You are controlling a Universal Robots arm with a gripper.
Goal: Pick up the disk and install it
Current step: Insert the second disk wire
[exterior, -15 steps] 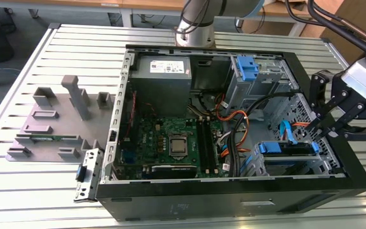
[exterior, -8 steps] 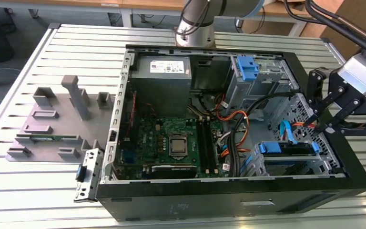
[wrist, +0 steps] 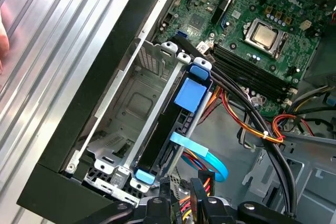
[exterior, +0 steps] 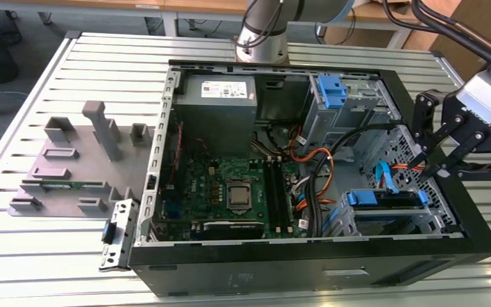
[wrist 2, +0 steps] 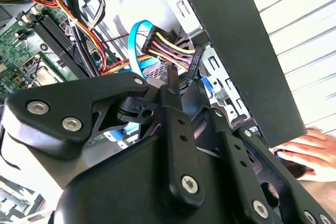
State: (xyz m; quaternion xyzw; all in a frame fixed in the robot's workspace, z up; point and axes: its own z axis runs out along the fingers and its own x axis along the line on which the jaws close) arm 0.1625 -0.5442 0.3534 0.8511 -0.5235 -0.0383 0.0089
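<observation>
Sitting on edge in the drive cage, disk [wrist: 176, 124] runs lengthwise along it; pincer [exterior: 440, 167] narrow, empty.

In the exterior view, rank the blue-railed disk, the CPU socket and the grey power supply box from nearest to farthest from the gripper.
From the gripper, at the case's edge on the exterior view's right:
1. The disk, just below it in the lower drive bay.
2. The CPU socket, mid-motherboard.
3. The power supply box, in the far corner.

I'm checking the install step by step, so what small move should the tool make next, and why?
Probably ease the tool toward the disk: it sits in the drive cage with blue rails showing, and the tool hangs just beside it.
</observation>
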